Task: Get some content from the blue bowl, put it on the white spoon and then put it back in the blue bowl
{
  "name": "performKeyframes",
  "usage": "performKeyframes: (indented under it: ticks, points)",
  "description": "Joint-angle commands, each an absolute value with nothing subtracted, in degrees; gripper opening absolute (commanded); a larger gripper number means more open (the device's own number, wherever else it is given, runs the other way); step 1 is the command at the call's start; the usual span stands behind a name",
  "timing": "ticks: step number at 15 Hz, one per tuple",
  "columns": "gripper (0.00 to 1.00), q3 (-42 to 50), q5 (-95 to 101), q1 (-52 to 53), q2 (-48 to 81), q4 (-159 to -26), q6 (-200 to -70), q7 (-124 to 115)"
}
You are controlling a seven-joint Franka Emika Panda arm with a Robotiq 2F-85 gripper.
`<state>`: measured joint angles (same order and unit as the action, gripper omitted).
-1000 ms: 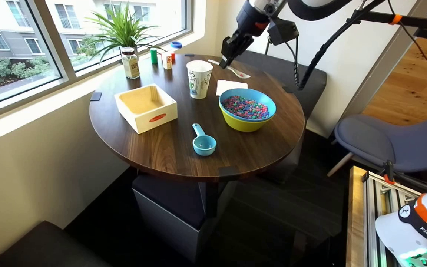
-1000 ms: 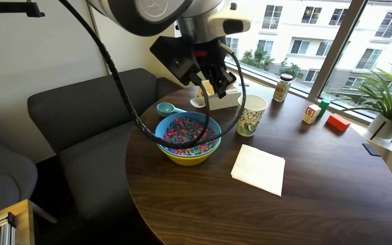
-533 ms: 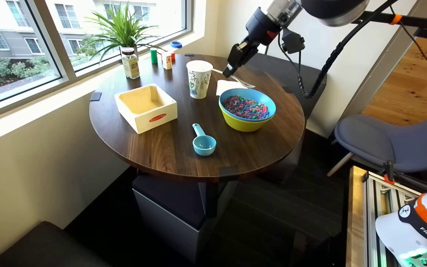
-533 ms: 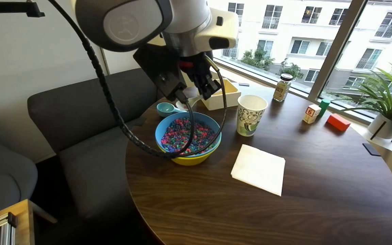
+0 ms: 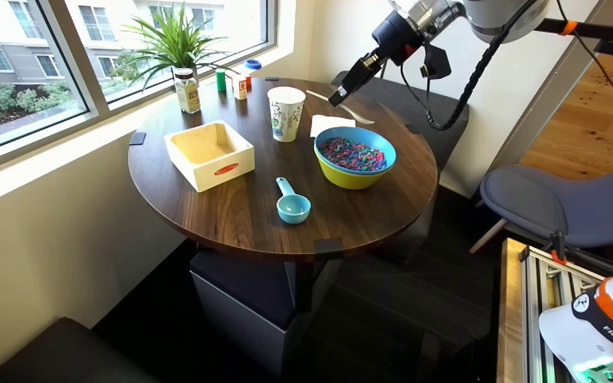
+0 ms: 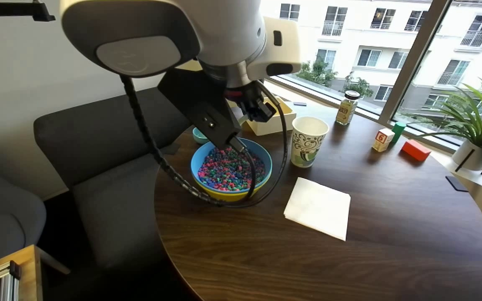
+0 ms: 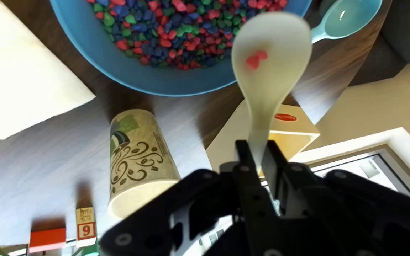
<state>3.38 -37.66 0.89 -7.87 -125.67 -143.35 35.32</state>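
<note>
The gripper [image 7: 256, 146] pinches the white spoon [image 7: 267, 85] by its handle, its jaws a thin gap apart. A few red bits of content [image 7: 253, 62] lie on it. In an exterior view, the blue bowl [image 5: 374, 139] sits right of the tall cup [image 5: 285, 117]. My guess: put-back time, so next tip the spoon over the bowl. In an exterior view, a black box [image 6: 201, 110] hides most of the spoon (I can't tell if it's over the bowl).

below the tool [image 5: 336, 100] a round table [image 5: 248, 218] is standing; behind the tool a grey bench [image 5: 394, 94] is lining the wall [image 5: 344, 34]; beyond the tool windows [image 6: 358, 46] are glowing.
</note>
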Motion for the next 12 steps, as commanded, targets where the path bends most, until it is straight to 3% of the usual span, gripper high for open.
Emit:
performKeyframes:
  ticks: [1,12]
  points:
    - [0.03,4.9,-44.8,2.3,-10.3,-128.7,-144.4,45.5]
    - [0.03,5.1,-67.0,2.3,-14.2,-130.0,-143.7,69.6]
